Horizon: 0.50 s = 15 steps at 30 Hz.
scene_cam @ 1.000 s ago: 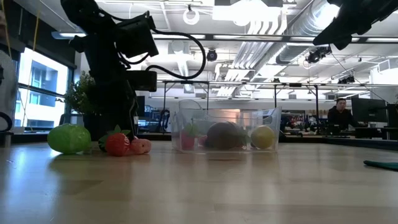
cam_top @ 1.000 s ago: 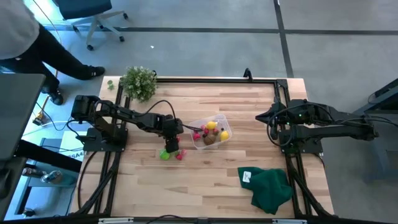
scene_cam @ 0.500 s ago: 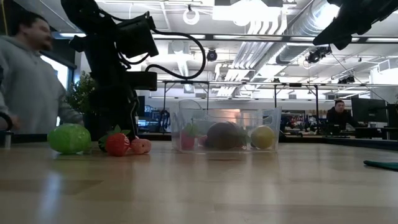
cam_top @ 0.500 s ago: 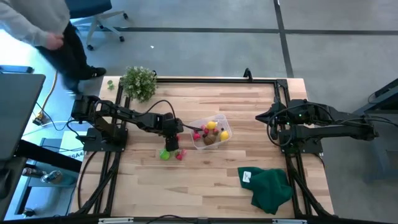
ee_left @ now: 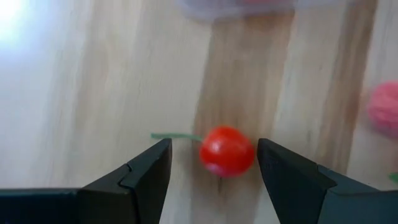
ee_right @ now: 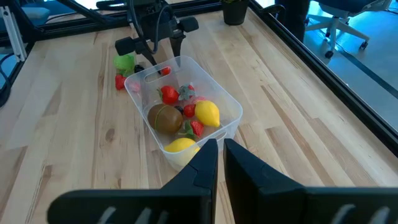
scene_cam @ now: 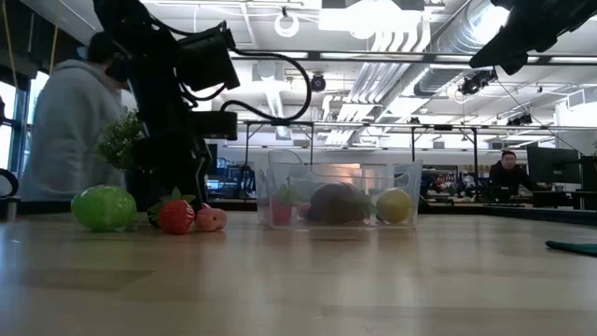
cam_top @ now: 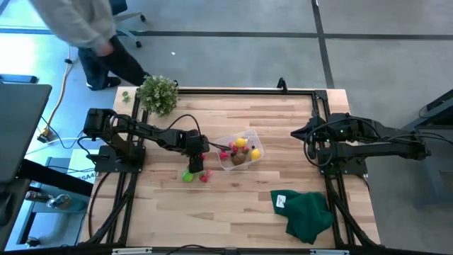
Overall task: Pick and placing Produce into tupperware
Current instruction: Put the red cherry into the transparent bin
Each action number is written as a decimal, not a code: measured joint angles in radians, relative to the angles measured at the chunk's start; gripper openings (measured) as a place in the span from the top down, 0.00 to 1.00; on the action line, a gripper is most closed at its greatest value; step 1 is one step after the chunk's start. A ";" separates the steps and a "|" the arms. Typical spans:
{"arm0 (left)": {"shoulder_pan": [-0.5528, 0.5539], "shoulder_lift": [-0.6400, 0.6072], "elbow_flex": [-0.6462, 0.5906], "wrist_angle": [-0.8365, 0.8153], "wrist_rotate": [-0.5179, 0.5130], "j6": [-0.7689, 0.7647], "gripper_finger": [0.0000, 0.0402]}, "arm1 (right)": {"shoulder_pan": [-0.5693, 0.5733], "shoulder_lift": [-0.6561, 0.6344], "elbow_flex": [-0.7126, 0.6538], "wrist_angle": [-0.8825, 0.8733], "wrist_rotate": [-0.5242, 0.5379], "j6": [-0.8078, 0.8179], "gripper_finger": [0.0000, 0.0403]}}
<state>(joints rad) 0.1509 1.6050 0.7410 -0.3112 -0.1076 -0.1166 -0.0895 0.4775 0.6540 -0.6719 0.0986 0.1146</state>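
small round glossy red produce (ee_left: 227, 151); thin green stem

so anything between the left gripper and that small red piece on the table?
Nothing visible. In the left wrist view the red piece lies on bare wood in the gap of the open left gripper, nearer one finger, with the tupperware just beyond.

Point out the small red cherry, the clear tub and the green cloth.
red cherry (ee_left: 227, 151), left wrist view, middle of its round body.
clear tub (ee_right: 230, 102), right wrist view, its rim.
green cloth (cam_top: 309, 214), high view, middle of the heap.
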 joint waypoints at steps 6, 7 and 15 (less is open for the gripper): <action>-0.001 0.013 -0.001 0.018 0.029 0.000 0.44 | 0.000 0.000 0.000 0.000 0.000 0.000 0.95; -0.001 0.013 0.000 0.022 0.028 0.000 0.44 | 0.000 0.000 0.000 0.000 0.000 0.000 0.95; -0.001 0.017 0.000 0.023 0.047 0.000 0.51 | 0.000 0.000 0.000 0.000 0.000 0.000 0.95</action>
<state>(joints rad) 0.1501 1.6215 0.7406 -0.2882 -0.0602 -0.1169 -0.0895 0.4778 0.6540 -0.6720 0.0984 0.1146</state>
